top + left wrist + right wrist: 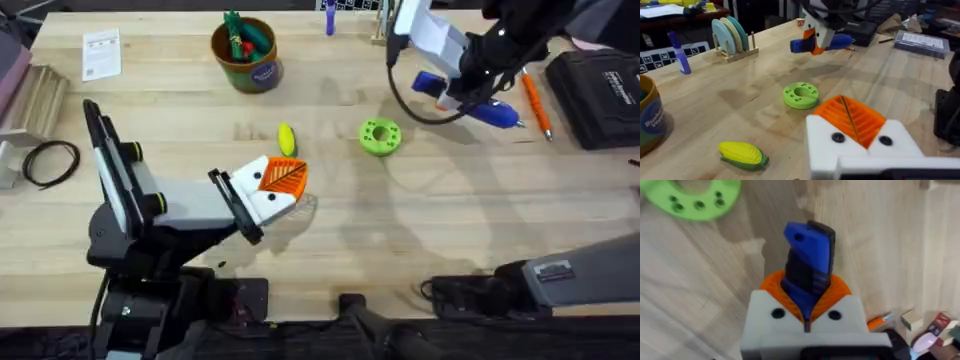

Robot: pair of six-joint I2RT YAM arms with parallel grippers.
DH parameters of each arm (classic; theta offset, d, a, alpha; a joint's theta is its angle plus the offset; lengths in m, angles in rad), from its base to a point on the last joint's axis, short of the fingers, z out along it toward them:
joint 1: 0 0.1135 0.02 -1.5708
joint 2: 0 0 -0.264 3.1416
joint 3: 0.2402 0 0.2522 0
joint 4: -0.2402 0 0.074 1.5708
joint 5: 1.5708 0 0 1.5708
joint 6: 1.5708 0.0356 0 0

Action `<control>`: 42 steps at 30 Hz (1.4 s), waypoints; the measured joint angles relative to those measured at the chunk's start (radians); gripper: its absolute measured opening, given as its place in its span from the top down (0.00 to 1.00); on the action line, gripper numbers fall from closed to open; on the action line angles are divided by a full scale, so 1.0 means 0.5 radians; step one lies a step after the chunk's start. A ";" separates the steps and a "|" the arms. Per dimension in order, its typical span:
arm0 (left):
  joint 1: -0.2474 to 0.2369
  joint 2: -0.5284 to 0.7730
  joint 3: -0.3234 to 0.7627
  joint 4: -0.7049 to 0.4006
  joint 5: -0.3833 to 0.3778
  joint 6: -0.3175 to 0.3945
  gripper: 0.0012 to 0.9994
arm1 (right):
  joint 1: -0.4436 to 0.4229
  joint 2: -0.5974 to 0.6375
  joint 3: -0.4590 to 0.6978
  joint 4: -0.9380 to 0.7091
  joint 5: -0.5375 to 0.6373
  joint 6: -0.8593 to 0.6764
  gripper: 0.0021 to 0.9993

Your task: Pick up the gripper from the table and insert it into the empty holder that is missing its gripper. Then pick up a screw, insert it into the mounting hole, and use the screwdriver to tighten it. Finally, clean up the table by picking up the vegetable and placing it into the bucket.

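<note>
I see black jointed arms with looping black cables, white angular wrist blocks with dark screws, and orange ribbed fingers (854, 119).

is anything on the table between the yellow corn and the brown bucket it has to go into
Nothing visible does. The yellow toy corn cob with a green end lies on bare wood below the round brown-orange bucket; the green holed disc sits off to the side, out of that path.
</note>
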 joint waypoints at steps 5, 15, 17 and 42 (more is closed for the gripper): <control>0.000 0.000 -0.001 0.000 -0.001 0.000 1.00 | -0.110 0.158 0.000 0.016 0.025 -0.077 0.98; 0.000 0.000 0.000 0.001 -0.001 0.000 1.00 | -0.116 0.352 0.000 0.052 0.019 -0.154 0.48; 0.000 0.001 0.000 0.000 -0.001 0.000 1.00 | -0.116 0.353 0.001 0.059 -0.002 -0.135 0.20; 0.001 0.000 -0.011 0.189 -0.034 -0.060 0.01 | 0.050 -0.663 0.002 0.063 -0.065 1.683 0.02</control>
